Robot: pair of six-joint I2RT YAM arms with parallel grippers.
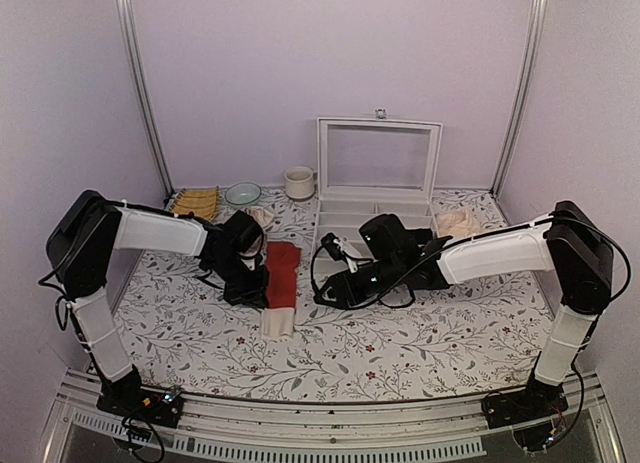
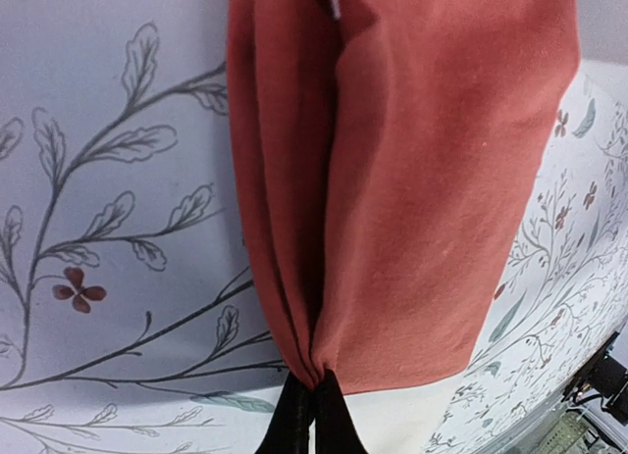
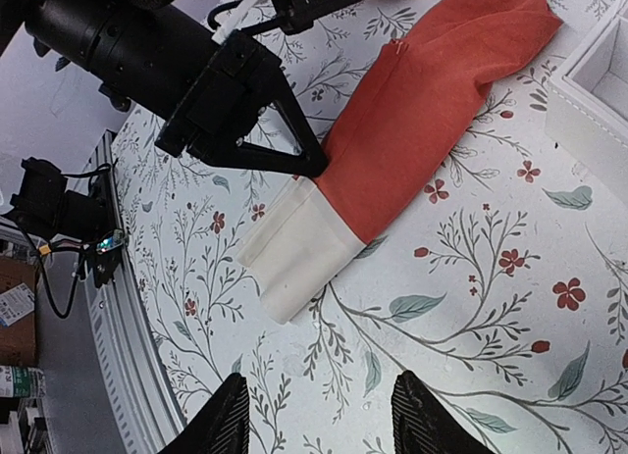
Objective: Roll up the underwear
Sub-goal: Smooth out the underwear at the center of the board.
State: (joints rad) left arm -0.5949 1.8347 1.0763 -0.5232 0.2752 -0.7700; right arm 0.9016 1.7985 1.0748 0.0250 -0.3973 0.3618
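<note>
The underwear (image 1: 282, 275) lies folded into a long narrow strip on the floral table, red-orange fabric at the far end and cream waistband (image 1: 278, 321) at the near end. My left gripper (image 1: 262, 283) is at its left edge, shut on a pinch of the red fabric (image 2: 314, 371). In the right wrist view the strip (image 3: 422, 111) runs diagonally, and the left gripper's tip (image 3: 312, 165) meets it where red joins cream (image 3: 294, 243). My right gripper (image 3: 319, 420) is open and empty over bare table, to the right of the waistband.
A white open-lidded box (image 1: 376, 188) with compartments stands at the back centre. A pale beige cloth (image 1: 458, 223) lies right of it. A cup (image 1: 298, 183), a bowl (image 1: 242, 193) and a yellow item (image 1: 196, 200) sit at the back left. The table's metal front edge (image 3: 118, 317) is close by.
</note>
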